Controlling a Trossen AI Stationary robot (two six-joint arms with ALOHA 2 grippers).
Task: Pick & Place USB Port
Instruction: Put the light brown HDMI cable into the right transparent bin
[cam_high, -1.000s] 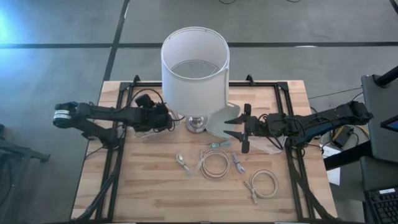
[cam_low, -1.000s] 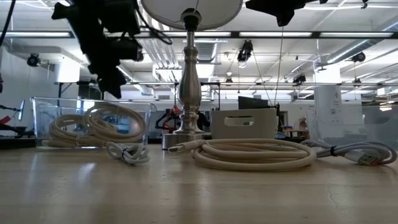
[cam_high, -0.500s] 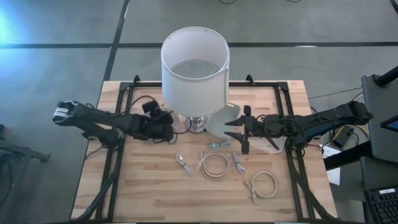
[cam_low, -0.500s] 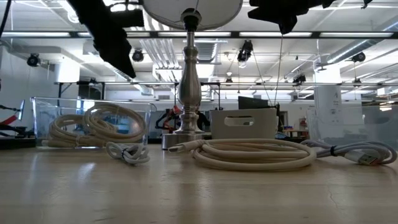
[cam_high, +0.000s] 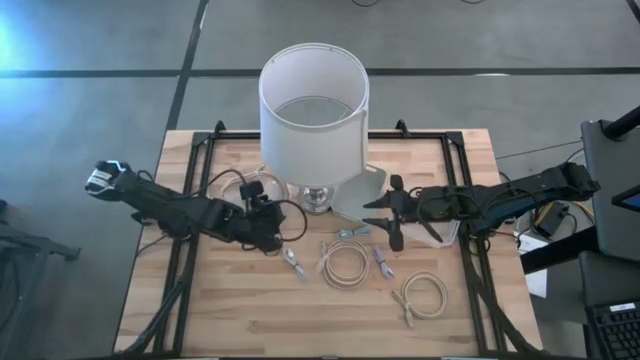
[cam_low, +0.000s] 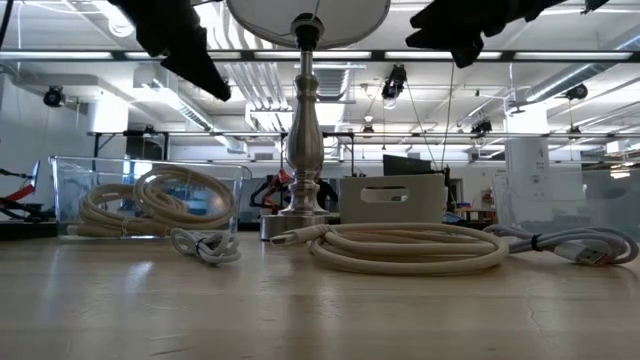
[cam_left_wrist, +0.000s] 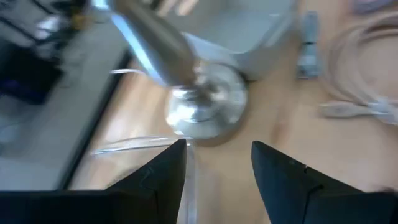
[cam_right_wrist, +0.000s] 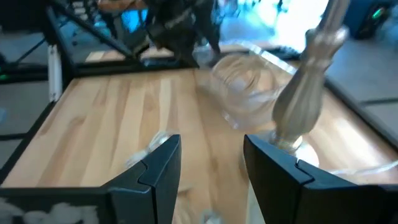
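Several cream USB cables lie on the wooden table: a small one (cam_high: 293, 262), a coil (cam_high: 345, 265) (cam_low: 405, 247), a short one (cam_high: 383, 262) and a second coil (cam_high: 425, 296). A clear box (cam_high: 240, 190) (cam_low: 150, 205) at the left holds more coiled cables. My left gripper (cam_high: 270, 236) (cam_left_wrist: 217, 186) is open and hovers between the clear box and the small cable, touching nothing. My right gripper (cam_high: 384, 220) (cam_right_wrist: 211, 180) is open too, held above the table right of the lamp base (cam_high: 317, 200).
A lamp with a tall white shade (cam_high: 313, 100) stands mid-table on a metal stem (cam_low: 303, 130). A pale bin (cam_high: 362, 190) (cam_low: 390, 198) sits by its base, under the right arm. A small connector (cam_high: 352, 232) lies near it. Bare wood shows along the table's near edge.
My left gripper has moved from over the clear box toward the table's near edge and a little right, ending close to the small cable. My right arm has hardly shifted. The cables on the table lie as before.
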